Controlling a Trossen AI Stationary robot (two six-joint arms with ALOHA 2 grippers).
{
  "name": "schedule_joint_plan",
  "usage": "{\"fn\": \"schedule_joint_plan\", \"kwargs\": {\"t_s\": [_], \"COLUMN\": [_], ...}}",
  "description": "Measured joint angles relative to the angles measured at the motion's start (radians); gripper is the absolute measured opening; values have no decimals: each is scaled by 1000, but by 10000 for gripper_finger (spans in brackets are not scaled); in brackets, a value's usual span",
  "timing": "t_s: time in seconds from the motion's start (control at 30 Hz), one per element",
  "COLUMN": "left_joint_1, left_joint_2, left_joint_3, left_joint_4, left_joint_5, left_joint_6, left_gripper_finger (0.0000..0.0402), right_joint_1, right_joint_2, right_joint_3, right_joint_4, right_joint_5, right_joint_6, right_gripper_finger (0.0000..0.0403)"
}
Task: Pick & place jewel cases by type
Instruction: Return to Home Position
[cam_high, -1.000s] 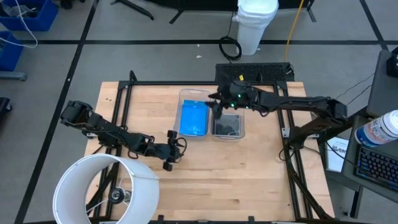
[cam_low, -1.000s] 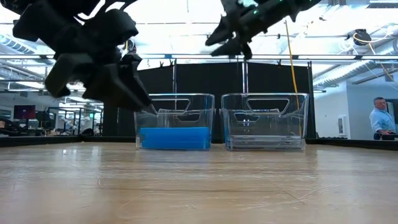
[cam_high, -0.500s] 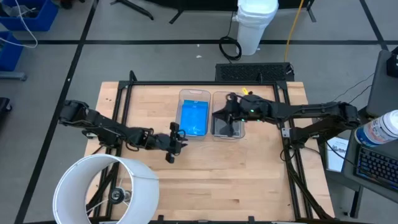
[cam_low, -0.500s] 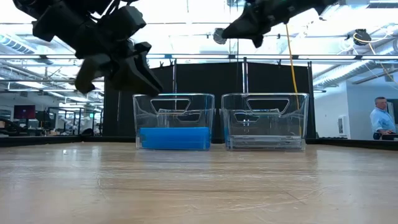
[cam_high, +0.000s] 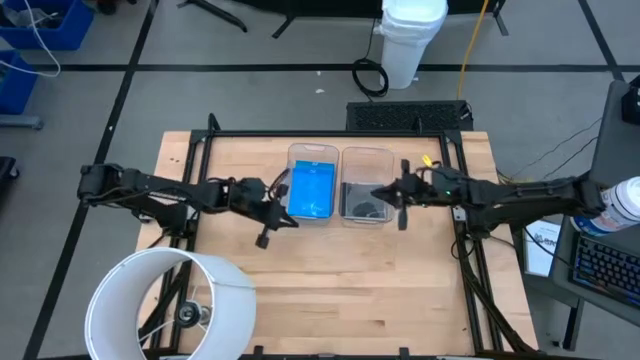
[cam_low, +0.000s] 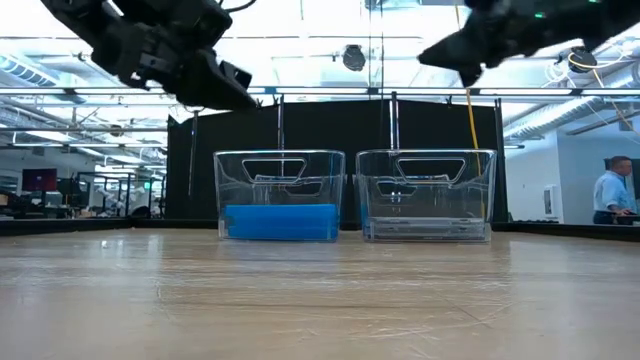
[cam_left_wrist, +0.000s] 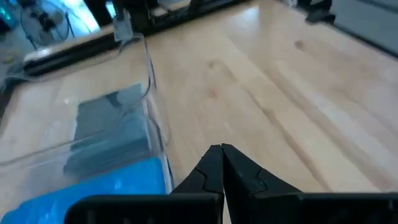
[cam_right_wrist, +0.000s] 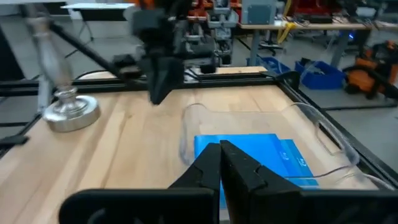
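Blue jewel cases (cam_high: 311, 192) lie stacked flat in the left clear bin (cam_low: 280, 160). Dark grey jewel cases (cam_high: 364, 203) lie in the right clear bin (cam_low: 427, 165). My left gripper (cam_high: 284, 200) hangs shut and empty high above the blue bin's near left corner; its shut fingertips (cam_left_wrist: 221, 148) show over the bin's edge. My right gripper (cam_high: 388, 194) is also shut and empty. It hangs high over the dark bin's right side and points toward the blue cases (cam_right_wrist: 249, 155).
A white cylindrical shade (cam_high: 170, 305) stands at the table's near left. A black frame (cam_high: 300, 133) runs round the table. A round metal base (cam_right_wrist: 71, 109) stands beyond the bins in the right wrist view. A person (cam_low: 612, 195) stands far behind at the right.
My left gripper has risen and gone toward the far edge, up to the blue bin, and has shut. My right gripper has drawn back from over the dark bin toward the table's right edge and has shut. The cases have stayed in their bins.
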Motion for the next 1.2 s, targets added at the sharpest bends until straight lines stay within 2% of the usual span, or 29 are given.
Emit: {"fn": "schedule_joint_plan", "kwargs": {"t_s": [0.2,0.33,0.5,0.6,0.8,0.87,1.0,1.2], "left_joint_1": [34,49,42,44,47,66,129,195], "left_joint_2": [-37,-128,-252,-312,-405,-422,-423,-423], "left_joint_3": [-95,-218,-376,-429,-504,-530,-571,-593], "left_joint_4": [165,251,428,475,498,531,628,614], "left_joint_5": [44,26,-61,-96,-98,-73,62,21], "left_joint_6": [-19,-70,-128,-132,-108,-92,-116,-182], "left_gripper_finger": [3,3,2,2,1,1,1,1], "right_joint_1": [62,101,146,170,159,143,108,83], "right_joint_2": [-180,-309,-421,-478,-579,-601,-639,-704], "right_joint_3": [-79,-126,-166,-190,-259,-282,-324,-360], "right_joint_4": [-2,-41,-142,-145,-147,-127,-102,-107], "right_joint_5": [21,102,182,180,181,179,116,102], "right_joint_6": [-30,-33,-24,-50,-100,-100,-87,-47], "right_gripper_finger": [0,0,0,0,0,0,0,0]}}
